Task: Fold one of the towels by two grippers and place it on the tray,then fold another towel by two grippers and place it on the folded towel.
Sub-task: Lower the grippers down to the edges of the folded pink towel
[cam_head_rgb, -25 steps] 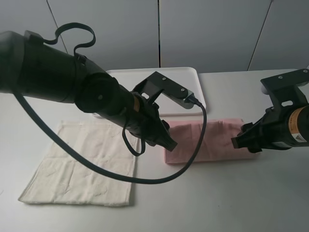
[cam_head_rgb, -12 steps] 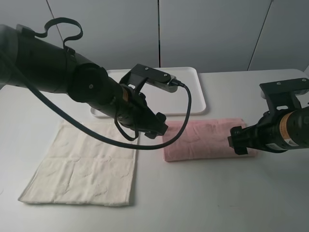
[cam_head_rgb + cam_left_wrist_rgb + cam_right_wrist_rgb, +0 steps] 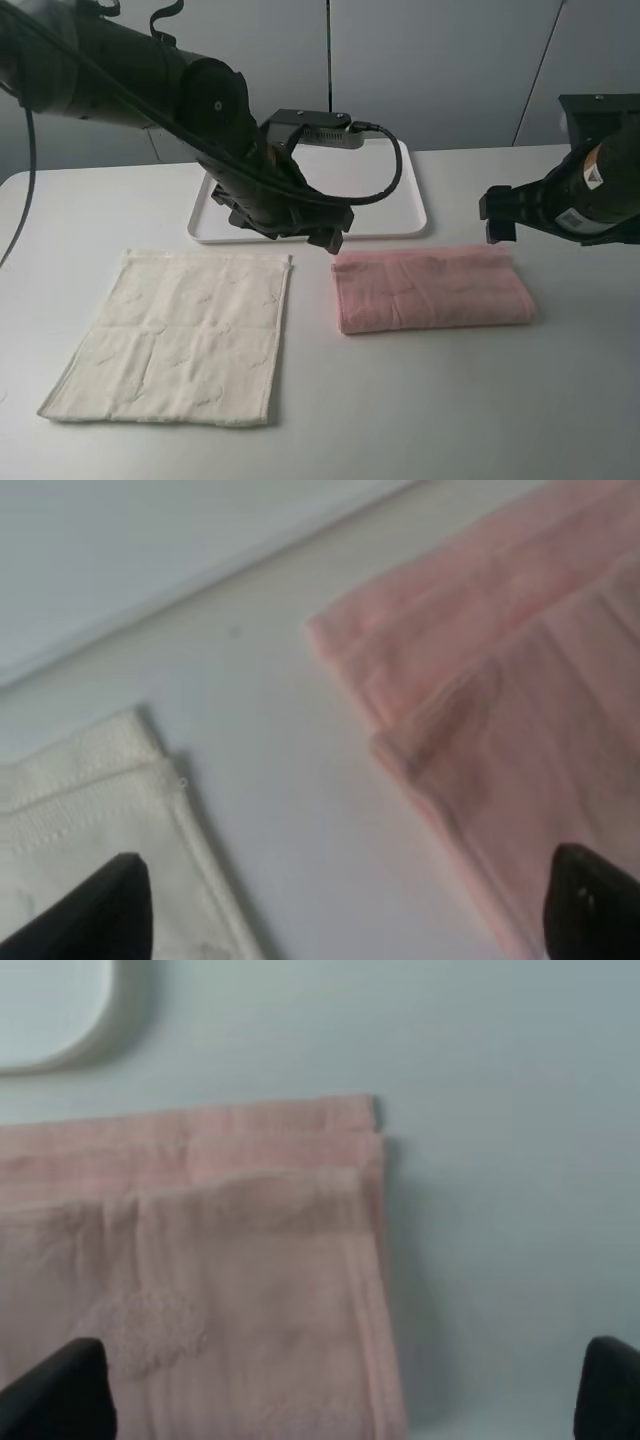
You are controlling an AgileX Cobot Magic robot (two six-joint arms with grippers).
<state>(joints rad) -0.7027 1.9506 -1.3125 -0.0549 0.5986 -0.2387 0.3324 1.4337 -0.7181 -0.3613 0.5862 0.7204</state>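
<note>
The pink towel lies folded into a long strip on the table, right of centre, in front of the white tray. The cream towel lies flat and unfolded at the left. My left gripper hangs open and empty above the pink towel's far left corner, with the cream towel's corner beside it. My right gripper hangs open and empty above the pink towel's far right corner. Neither gripper touches cloth.
The tray holds nothing; its rim shows in the left wrist view and its corner in the right wrist view. A narrow strip of bare table separates the two towels. Grey wall panels stand behind the table.
Both grippers have risen and drawn back from the pink towel's ends towards the far side. The pink towel now lies flat and folded on the table.
</note>
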